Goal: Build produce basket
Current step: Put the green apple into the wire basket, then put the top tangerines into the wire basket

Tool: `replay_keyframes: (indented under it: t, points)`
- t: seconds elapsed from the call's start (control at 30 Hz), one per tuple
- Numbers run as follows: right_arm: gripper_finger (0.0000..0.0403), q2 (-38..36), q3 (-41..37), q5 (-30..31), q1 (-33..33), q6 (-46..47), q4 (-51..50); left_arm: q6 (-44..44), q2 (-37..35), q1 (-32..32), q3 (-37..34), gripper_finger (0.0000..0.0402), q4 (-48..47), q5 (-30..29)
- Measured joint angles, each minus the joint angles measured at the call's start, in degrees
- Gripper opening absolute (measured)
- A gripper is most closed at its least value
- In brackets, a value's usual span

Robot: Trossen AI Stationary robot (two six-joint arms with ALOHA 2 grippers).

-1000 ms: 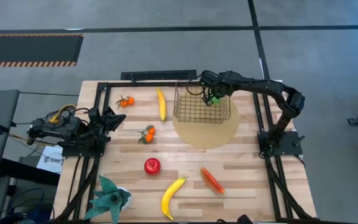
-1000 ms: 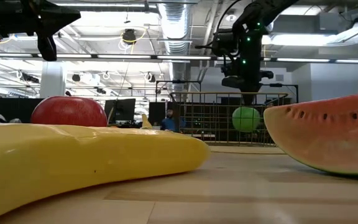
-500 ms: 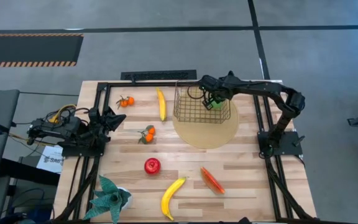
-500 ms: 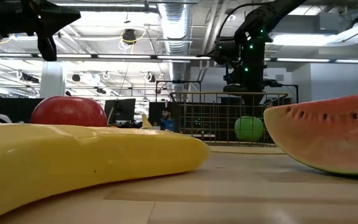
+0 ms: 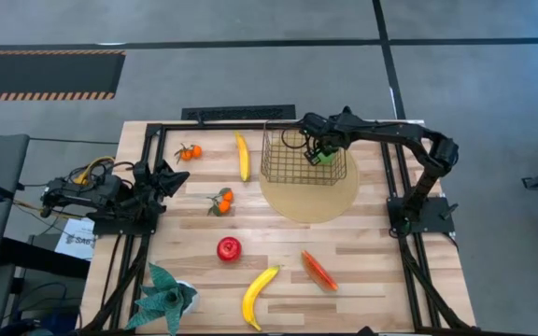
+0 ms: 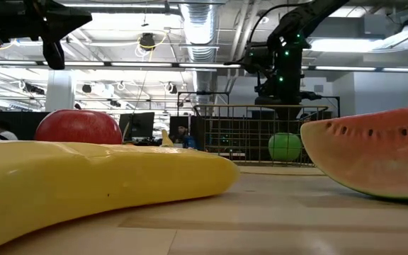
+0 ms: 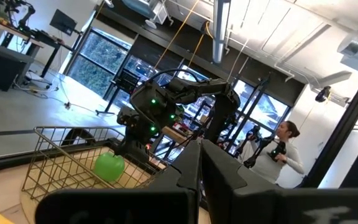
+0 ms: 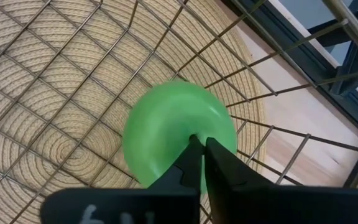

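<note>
The gold wire basket [image 5: 302, 159] stands on the round tan mat [image 5: 308, 198] at the table's far right. My right gripper [image 5: 318, 149] reaches down into the basket and is starting to let go of the green apple [image 8: 173, 134], which also shows through the mesh in the low view [image 6: 284, 146]. My left gripper [image 5: 163, 177] waits shut at the table's left edge, holding nothing. On the table lie two bananas [image 5: 242, 155] [image 5: 259, 296], a red apple [image 5: 229, 248], two orange clusters [image 5: 189, 151] [image 5: 221, 201] and a red wedge-shaped slice [image 5: 318, 270]. My right gripper has the top of the green apple [image 8: 194, 132] between its two fingertips, coming from above and pointing down. The apple hangs low inside the basket, its underside at the level of the basket floor. Whether it rests on the floor I cannot tell.
A teal spiky plant [image 5: 164, 297] stands at the near left corner. The black frame rails [image 5: 250, 114] run along the far edge behind the basket. The red slice and a banana lie between the mat and the near edge.
My right gripper has gone down into the basket with the green apple, from rim height to near the basket floor, and has then held still. It is now starting to let go of the apple.
</note>
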Motion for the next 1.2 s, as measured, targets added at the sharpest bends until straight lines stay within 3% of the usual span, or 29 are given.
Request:
replay_keyframes:
  t: [0.47, 0.8, 1.0, 1.2]
  points:
    - [0.0092, 0.00, 1.46, -0.42, 0.02, 0.47, -3.01, -0.16, 0.00, 0.00, 0.00, 0.0000, -0.02, -0.09]
    - [0.0122, -0.15, 14.37, -5.44, 1.92, 0.62, -4.77, -0.24, 0.00, 0.00, -0.02, 0.0001, -1.85, -1.91]
    - [0.0128, -0.22, 20.50, -11.90, 4.21, -0.15, 2.37, -0.24, -0.02, 0.00, -0.02, 0.0015, -1.78, -1.84]
    - [0.0129, -0.22, 21.00, -21.06, 6.18, -0.93, 16.55, -0.29, -0.02, -0.01, -0.02, 0.0028, -1.72, -1.23]
